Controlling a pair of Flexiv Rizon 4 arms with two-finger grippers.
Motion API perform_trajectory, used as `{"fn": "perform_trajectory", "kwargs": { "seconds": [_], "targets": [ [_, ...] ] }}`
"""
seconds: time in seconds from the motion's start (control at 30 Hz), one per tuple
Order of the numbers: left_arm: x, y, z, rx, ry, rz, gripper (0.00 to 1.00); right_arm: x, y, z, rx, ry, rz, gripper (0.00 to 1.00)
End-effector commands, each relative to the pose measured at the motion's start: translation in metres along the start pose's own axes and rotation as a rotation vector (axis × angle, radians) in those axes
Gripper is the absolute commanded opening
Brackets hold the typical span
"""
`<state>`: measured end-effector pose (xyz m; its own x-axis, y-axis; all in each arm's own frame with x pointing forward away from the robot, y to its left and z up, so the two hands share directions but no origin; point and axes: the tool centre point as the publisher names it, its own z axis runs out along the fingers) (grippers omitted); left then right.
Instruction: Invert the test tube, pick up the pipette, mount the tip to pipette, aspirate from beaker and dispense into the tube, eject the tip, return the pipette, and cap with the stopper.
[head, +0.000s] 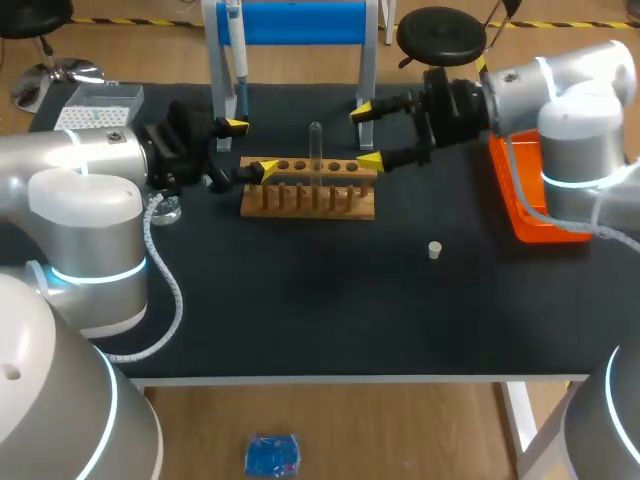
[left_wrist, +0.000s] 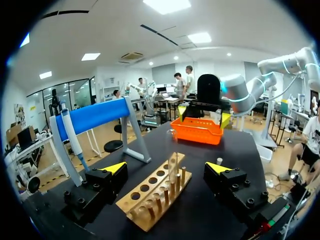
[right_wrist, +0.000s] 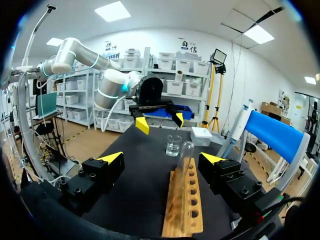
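While flanking rack with left gripper and right gripper open, seemingly at step one: grasp test tube, invert.

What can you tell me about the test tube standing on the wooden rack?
The test tube is slim, clear glass and looks empty. It stands upright near the middle of the wooden rack, with its rounded closed end up, apparently slipped over one of the pegs in the rack's peg row. Only the rack touches it.
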<state>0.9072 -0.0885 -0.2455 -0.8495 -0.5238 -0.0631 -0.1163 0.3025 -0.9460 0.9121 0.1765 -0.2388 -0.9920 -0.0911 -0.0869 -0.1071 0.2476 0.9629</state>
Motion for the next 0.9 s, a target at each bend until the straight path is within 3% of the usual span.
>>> {"fn": "perform_trajectory", "kwargs": {
  "seconds": [0.03,0.27,0.5,0.63,0.9],
  "targets": [
    [0.001,0.0,0.001,-0.001,-0.002,0.0,1.0,-0.025,-0.006,0.022,-0.01,0.043,-0.003,1.0],
    [0.001,0.0,0.001,-0.001,-0.002,0.0,1.0,-0.042,-0.014,0.037,-0.037,0.037,0.009,1.0],
    [0.001,0.0,0.001,-0.001,-0.002,0.0,1.0,-0.054,-0.021,0.047,-0.146,0.039,0.013,1.0],
    [0.001,0.0,0.001,-0.001,-0.002,0.0,1.0,-0.056,-0.024,0.051,-0.224,0.054,0.026,1.0],
    [0.001,0.0,0.001,-0.001,-0.002,0.0,1.0,-0.051,-0.026,0.064,-0.269,0.054,0.043,1.0]
  ]
}}
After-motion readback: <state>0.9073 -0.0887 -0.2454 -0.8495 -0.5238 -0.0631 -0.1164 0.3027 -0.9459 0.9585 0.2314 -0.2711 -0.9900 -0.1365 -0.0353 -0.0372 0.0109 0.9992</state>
